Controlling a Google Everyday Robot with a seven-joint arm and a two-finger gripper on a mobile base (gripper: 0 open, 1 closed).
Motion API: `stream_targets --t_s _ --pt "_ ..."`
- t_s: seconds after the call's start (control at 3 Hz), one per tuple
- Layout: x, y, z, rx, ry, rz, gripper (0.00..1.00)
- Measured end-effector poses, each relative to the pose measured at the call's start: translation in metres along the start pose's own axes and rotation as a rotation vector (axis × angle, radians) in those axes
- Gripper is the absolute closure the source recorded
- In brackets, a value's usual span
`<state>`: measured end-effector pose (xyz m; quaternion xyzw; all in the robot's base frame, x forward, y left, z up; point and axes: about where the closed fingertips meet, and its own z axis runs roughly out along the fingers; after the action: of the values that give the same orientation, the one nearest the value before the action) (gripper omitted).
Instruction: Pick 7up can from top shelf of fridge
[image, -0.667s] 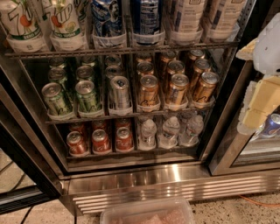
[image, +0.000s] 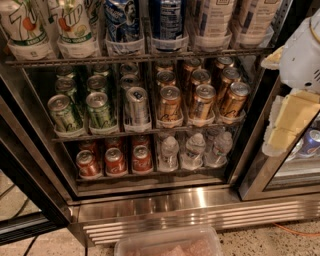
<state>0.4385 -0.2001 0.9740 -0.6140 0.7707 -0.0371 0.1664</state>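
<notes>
Two tall white 7up cans (image: 75, 25) with green lettering stand at the left of the top shelf (image: 140, 57), a dark wire rack with whitish cups, in the black-framed fridge (image: 150, 200). Only their lower parts show; the tops are cut off by the upper edge. Tall blue cans (image: 122, 22) stand to their right. My gripper (image: 285, 125), white with yellowish pads, hangs at the far right, in front of the fridge's right frame, well away from the 7up cans and below the top shelf's level.
The middle rack holds short green cans (image: 65, 112), a silver can (image: 136, 105) and orange-brown cans (image: 200, 100). The bottom rack holds red cans (image: 115, 160) and small water bottles (image: 195, 150). A clear plastic tub (image: 170, 245) lies on the floor in front of the ribbed steel base.
</notes>
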Motion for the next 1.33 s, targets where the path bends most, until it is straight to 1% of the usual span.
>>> stream_targets --t_s 0.33,0.67,1.0,1.33 --pt "-0.021 0.01 0.005 0.015 -0.101 0.042 0.0" --pt "-0.074 0.031 0.014 0.022 -0.291 0.125 0.0" --pt "-0.137 0.035 0.004 0.043 -0.49 0.153 0.0" --pt "-0.151 0.033 -0.007 0.052 -0.544 0.167 0.0"
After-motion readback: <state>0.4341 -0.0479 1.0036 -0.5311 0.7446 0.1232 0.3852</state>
